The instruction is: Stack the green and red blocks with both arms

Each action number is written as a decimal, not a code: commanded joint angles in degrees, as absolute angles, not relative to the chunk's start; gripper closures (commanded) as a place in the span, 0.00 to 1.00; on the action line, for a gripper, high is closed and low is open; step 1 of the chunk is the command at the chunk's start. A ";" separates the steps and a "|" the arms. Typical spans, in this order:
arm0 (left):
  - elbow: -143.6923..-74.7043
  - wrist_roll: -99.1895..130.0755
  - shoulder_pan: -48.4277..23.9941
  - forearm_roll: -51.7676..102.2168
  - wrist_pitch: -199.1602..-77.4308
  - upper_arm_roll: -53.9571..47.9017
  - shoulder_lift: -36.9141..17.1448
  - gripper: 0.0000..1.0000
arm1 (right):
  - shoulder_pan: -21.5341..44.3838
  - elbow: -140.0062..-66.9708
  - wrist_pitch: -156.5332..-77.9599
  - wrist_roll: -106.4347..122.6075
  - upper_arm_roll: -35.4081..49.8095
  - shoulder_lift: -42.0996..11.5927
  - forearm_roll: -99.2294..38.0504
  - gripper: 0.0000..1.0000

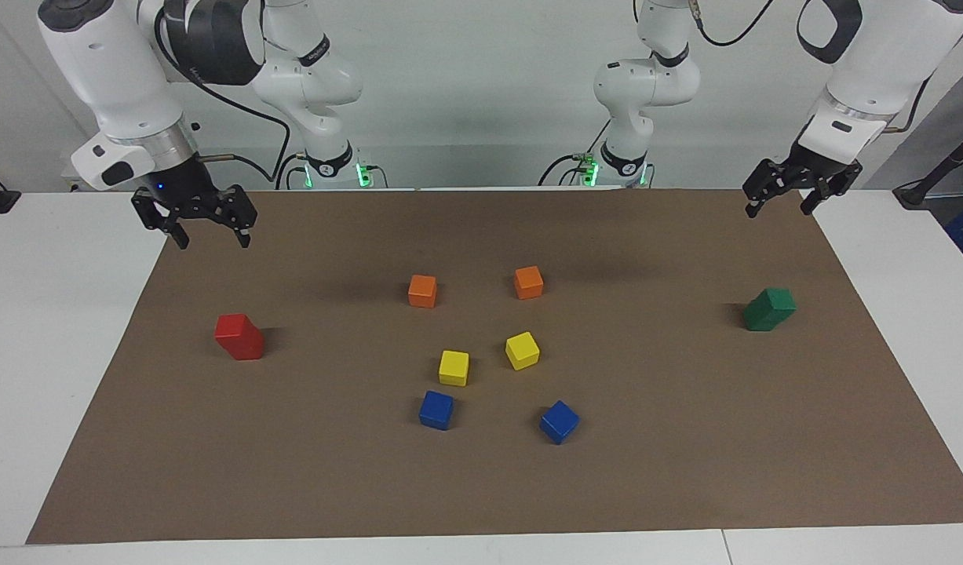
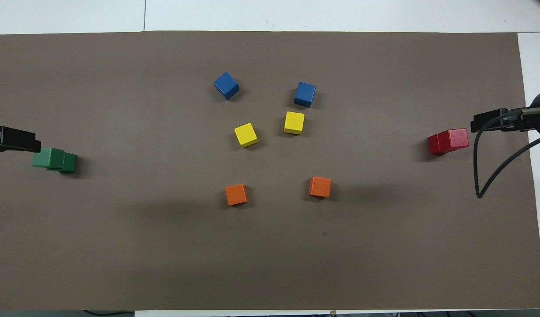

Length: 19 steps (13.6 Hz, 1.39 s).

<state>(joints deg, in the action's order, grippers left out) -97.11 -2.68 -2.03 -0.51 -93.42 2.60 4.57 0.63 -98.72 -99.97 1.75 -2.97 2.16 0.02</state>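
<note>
Red stack (image 1: pixel 239 337) and green stack (image 1: pixel 769 308), two cubes each, sit at either end of the brown mat (image 1: pixel 685 471). Right gripper (image 1: pixel 208 235) and left gripper (image 1: pixel 778 205) hang above the mat's short ends, jaws wide, empty

Cut off at the edges, and partly covered in the stacks

In the overhead view, only a dark tip of the left gripper (image 2: pixel 12 139) inside the frame edge, the arm itself out of view; the right gripper (image 2: pixel 494 121) likewise reduced to a dark bar and a cable loop at the other edge. In the facing view, upper links of both arms clipped by the top edge. Lower cube of the red stack (image 1: pixel 240 337) and of the green stack (image 1: pixel 769 309) largely covered from above by the upper cube, each showing only as an offset sliver.
</note>
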 commanded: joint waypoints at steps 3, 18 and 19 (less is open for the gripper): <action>-96.06 -2.11 -2.46 0.00 -92.99 2.99 4.57 0.00 | 0.79 -96.24 -93.53 0.70 -3.08 1.49 -0.26 0.00; -96.06 -2.11 -2.55 0.00 -92.99 2.99 4.57 0.00 | 0.44 -93.16 -88.77 0.70 -3.60 1.76 -0.18 0.00; -96.06 -2.11 -2.64 0.00 -92.99 2.99 4.57 0.00 | 0.53 -93.43 -88.86 0.62 -3.60 1.84 -0.18 0.00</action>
